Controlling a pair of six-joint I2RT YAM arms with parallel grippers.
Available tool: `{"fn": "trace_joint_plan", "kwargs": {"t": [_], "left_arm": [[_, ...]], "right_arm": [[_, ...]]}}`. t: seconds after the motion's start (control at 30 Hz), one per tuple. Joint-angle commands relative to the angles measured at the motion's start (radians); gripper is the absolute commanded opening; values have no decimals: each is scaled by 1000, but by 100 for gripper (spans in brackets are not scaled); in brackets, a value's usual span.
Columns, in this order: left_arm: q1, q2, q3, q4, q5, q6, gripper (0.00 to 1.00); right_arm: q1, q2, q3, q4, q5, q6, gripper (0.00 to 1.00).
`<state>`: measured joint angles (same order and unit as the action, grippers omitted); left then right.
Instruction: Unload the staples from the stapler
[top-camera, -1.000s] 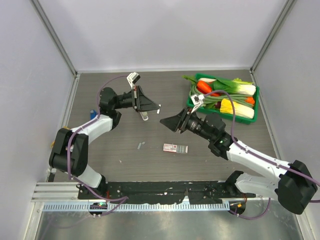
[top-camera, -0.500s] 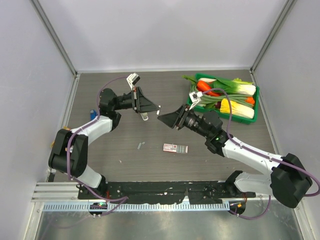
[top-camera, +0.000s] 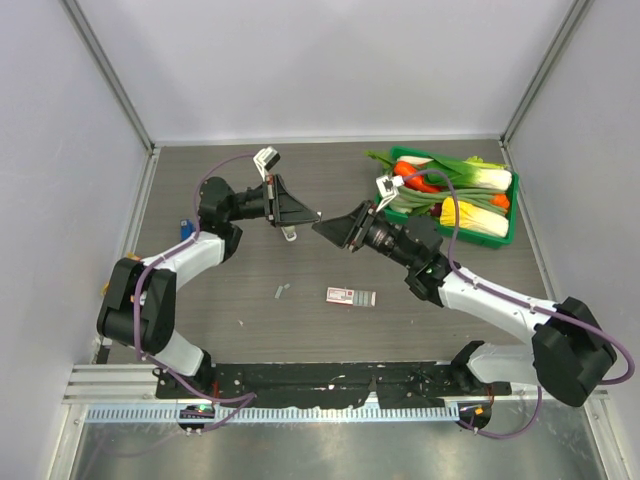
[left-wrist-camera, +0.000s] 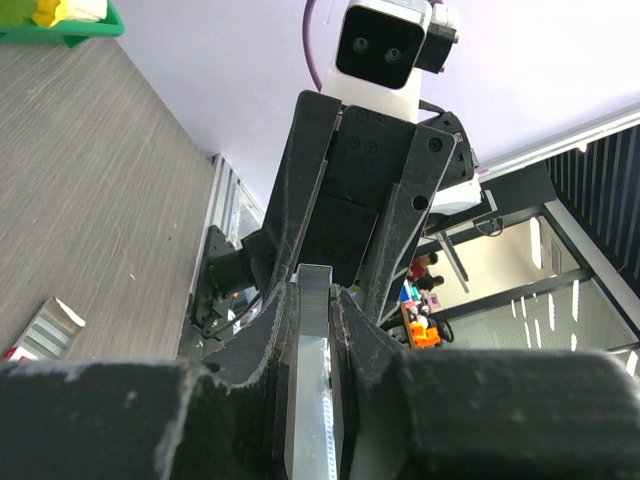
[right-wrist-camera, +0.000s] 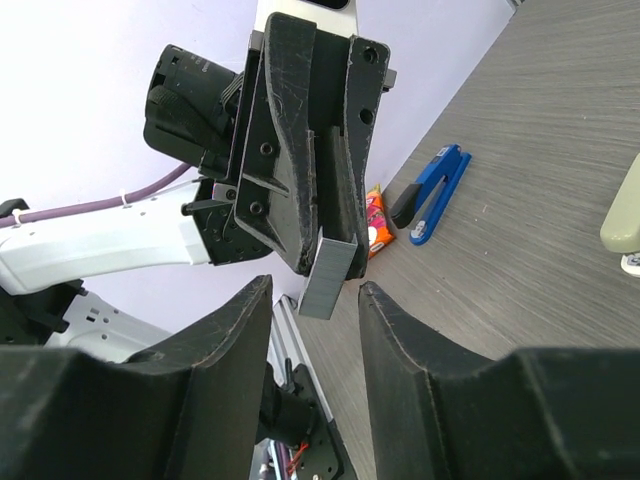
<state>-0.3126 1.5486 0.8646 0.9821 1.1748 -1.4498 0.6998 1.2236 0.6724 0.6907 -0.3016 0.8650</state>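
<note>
My left gripper (top-camera: 311, 214) hovers over the middle of the table, shut on a grey strip of staples (right-wrist-camera: 329, 276) that sticks out past its fingertips. In the left wrist view the strip (left-wrist-camera: 315, 380) is clamped between the black pads. My right gripper (top-camera: 322, 227) faces it tip to tip. It is open, and its fingers (right-wrist-camera: 245, 330) stand on either side of the strip's free end without touching it. The blue stapler (right-wrist-camera: 432, 193) with a black tip lies on the table by the left wall, far from both grippers.
A green basket (top-camera: 513, 205) of vegetables stands at the back right. A pink-and-white box (top-camera: 351, 296) and a small loose grey strip (top-camera: 281, 291) lie on the near middle of the table. A pale object (top-camera: 290, 236) lies under the left gripper.
My right gripper has moved up and left, closing the gap to the left gripper, until its fingers straddle the staple strip. The left gripper has held still with the strip.
</note>
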Motion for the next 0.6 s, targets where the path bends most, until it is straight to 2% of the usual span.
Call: {"fn": "trace_joint_plan", "kwargs": {"t": [0.0,0.17,0.37,0.4,0.43,0.5,0.57], "left_arm": [[3,-36,-3,17,0,29,18],[3,-33,-1,15,2,31,19],[3,-31,5,-16,-1,54,23],[3,-33,8,-29,-1,74,26],[3,-36,11,-72,-3,91,33],[3,-44,31,-153,-6,150,38],[4,-68,65,-340,-23,294,54]], "right_arm": [[-8,14,49,84,-19,11,43],[-11,24,50,89,-24,17,28],[-13,20,35,92,-31,19,20],[-14,16,33,89,-31,17,19],[-14,11,32,84,-31,14,18],[-14,1,24,55,-30,3,17],[-16,-25,15,-15,-24,-24,16]]}}
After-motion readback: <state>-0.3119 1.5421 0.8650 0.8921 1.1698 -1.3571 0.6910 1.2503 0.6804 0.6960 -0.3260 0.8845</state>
